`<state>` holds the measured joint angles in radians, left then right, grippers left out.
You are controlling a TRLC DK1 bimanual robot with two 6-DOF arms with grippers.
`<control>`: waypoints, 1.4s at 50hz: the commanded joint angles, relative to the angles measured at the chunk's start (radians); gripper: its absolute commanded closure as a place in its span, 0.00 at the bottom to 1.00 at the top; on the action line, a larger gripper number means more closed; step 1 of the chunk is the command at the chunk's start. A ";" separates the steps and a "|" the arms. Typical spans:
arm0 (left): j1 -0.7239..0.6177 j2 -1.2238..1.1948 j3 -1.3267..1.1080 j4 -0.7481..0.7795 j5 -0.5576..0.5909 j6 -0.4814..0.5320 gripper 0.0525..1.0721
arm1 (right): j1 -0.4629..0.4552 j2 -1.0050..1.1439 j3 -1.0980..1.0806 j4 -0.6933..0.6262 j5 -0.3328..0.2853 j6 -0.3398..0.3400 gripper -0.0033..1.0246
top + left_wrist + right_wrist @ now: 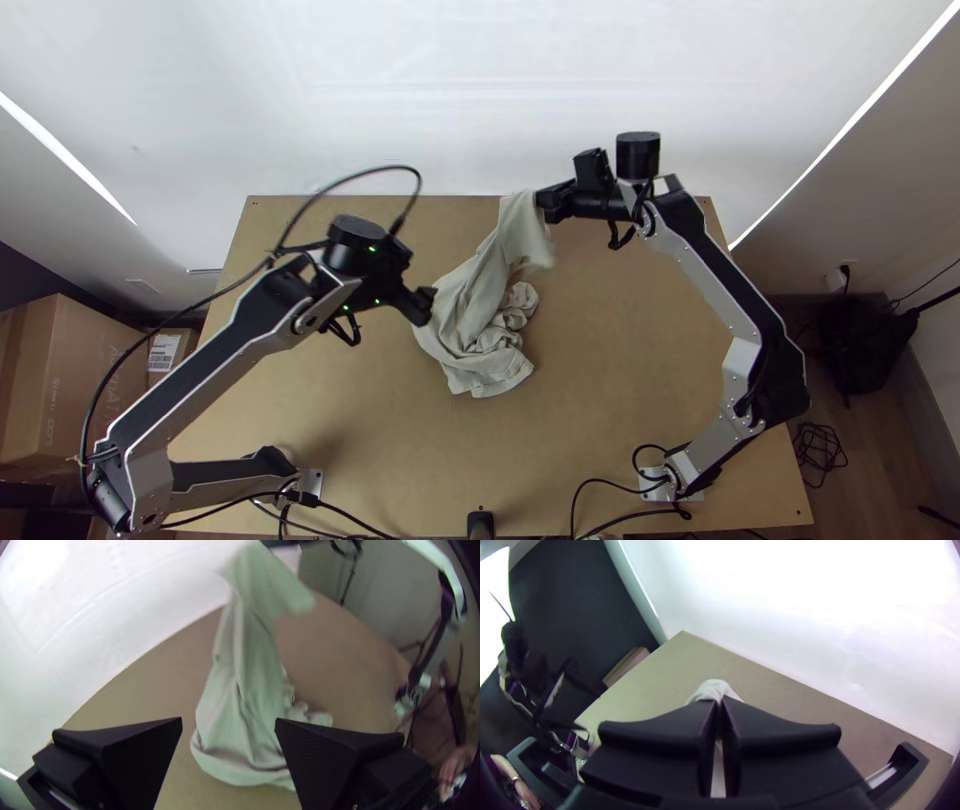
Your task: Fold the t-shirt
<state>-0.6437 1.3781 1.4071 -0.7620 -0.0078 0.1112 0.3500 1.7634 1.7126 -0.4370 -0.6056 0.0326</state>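
While I'm pinching the t-shirt's [465,300] raised end in my right gripper [541,203], the cloth is slanting down to a bunched heap on the table [620,400], lying nearer my open, moving left gripper [428,300].

Silver-grey links [712,290], black joints [782,395], drum-shaped caps [638,157] — green lights [373,249] (mere pinpricks), looping black cable [385,167]
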 commanded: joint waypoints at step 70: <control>0.004 0.308 -0.126 0.311 0.081 -0.085 0.97 | -0.192 -0.136 0.024 0.007 0.130 0.133 0.97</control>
<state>-0.7136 1.7782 1.2705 -0.4362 0.0826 0.0261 0.2005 1.6955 1.7775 -0.4389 -0.4854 0.1574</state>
